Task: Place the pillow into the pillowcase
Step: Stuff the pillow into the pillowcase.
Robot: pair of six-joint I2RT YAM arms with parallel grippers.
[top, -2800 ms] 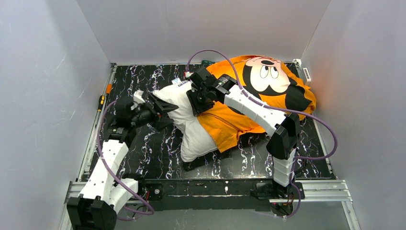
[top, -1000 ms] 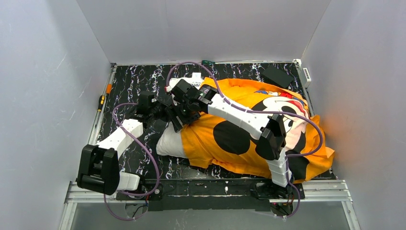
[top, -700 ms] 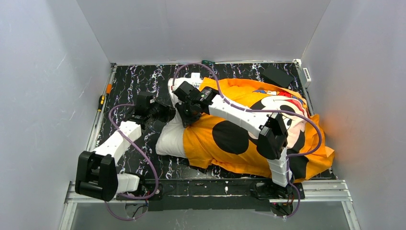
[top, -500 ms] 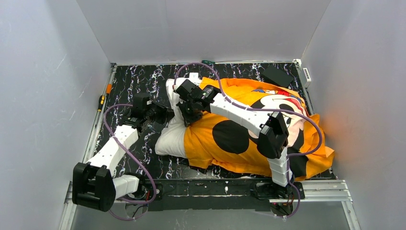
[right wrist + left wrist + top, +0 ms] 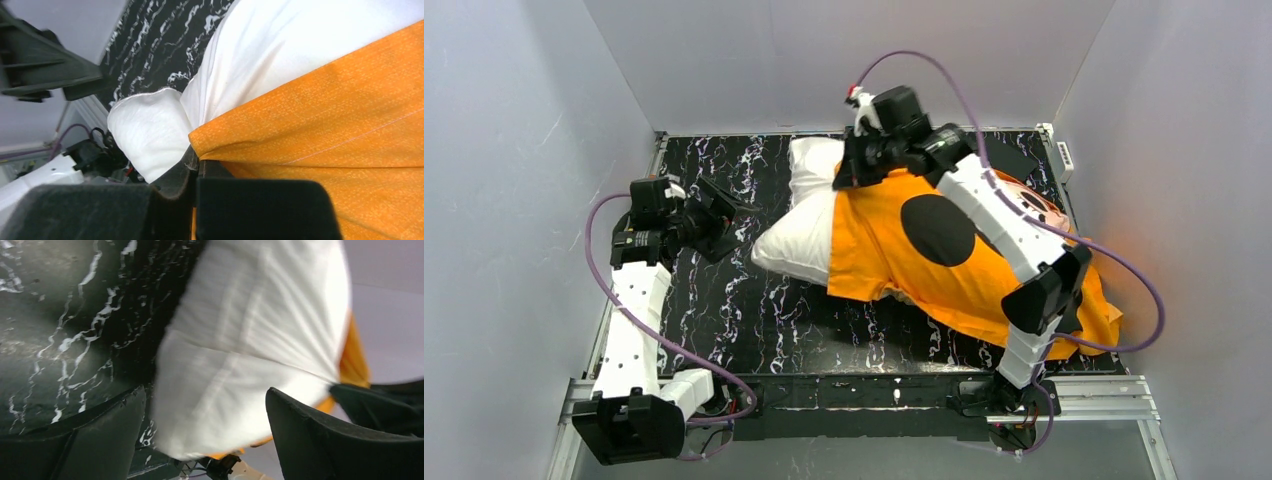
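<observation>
Two things have changed within the last half-second. The left claw [image 5: 716,213], which had been open beside the exposed end of the plump off-white fabric pillow [image 5: 799,228], has drawn back toward the left side of the black marbled bench [image 5: 764,320]; its jaws stand wide with nothing between them, the pillow just beyond. The right claw [image 5: 849,172] has swung up toward the far wall, clenched on the hem of the bright orange fabric pillowcase [image 5: 894,240], and the right wrist view shows that orange edge pinched flat in the closed jaws. The pillow now is partly lifted off the bench, most of it inside the pillowcase, its white left end poking out of the mouth. The task looks well along but unfinished: the hem likely needs drawing over that bare end, with the open left claw available to hold or push the pillow
</observation>
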